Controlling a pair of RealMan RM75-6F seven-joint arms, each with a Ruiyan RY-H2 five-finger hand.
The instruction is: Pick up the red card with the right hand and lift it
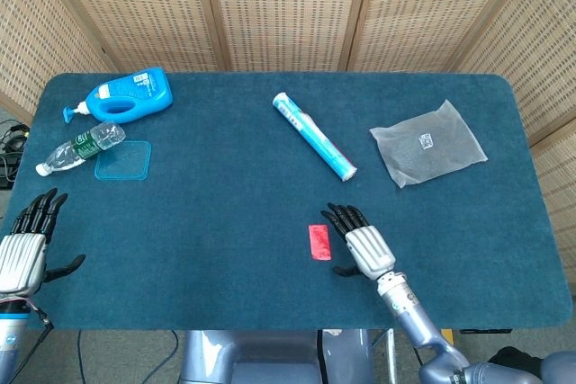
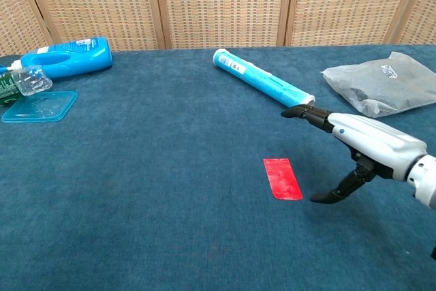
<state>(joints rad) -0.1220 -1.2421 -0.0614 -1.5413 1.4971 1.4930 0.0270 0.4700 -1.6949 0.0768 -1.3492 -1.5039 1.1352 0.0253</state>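
Lying flat on the dark blue felt table top [image 1: 225,222] near its front edge, the small red rectangular card [image 1: 319,242] has nothing under it to hook, which is probably why the right hand [image 1: 363,247] sits just beside it, on its right, with fingers stretched forward and thumb dropped low toward the cloth. In the chest view that hand [image 2: 361,144] is spread and holds nothing; the thumb tip looks close to the card's near corner, though whether it touches the cloth is hard to tell. A pinch from the side seems the likely grip.

The left hand [image 1: 25,245] rests at the table's front left corner, fingers extended and empty, well clear of the work.

The light blue tube [image 1: 314,135], the clear plastic bag [image 1: 427,143], the blue detergent bottle [image 1: 130,94], the clear water bottle [image 1: 79,146] and the square blue lid [image 1: 123,160] lie farther back.
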